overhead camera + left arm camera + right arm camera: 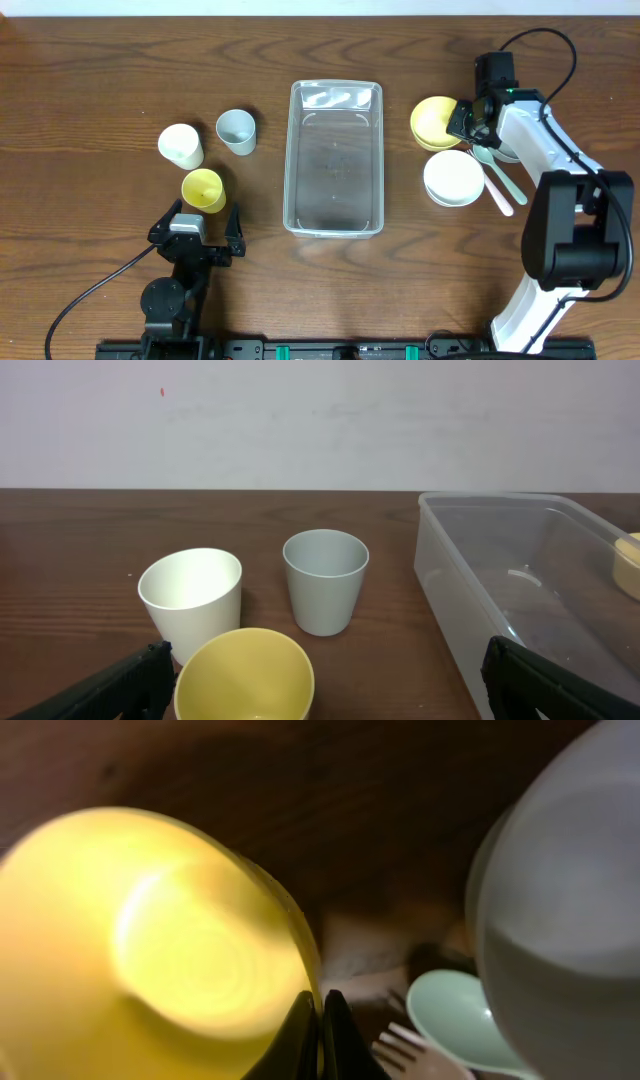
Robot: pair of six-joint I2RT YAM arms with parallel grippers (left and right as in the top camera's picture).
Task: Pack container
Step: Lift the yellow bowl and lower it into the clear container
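Note:
The clear rectangular container [335,170] stands empty in the middle of the table, and its near wall [520,560] shows at the right of the left wrist view. My right gripper [465,122] is shut on the rim of a yellow bowl [432,120] right of the container. In the right wrist view the jaws [321,1030] pinch that bowl's edge [150,940]. My left gripper [200,222] stands open just in front of a yellow cup [203,189], with its fingers either side of the cup [245,675] and not touching it.
A white cup [181,146] and a grey cup [236,131] stand left of the container. A white bowl [452,178], a mint spoon [500,175] and a pale fork [415,1055] lie close by the right gripper.

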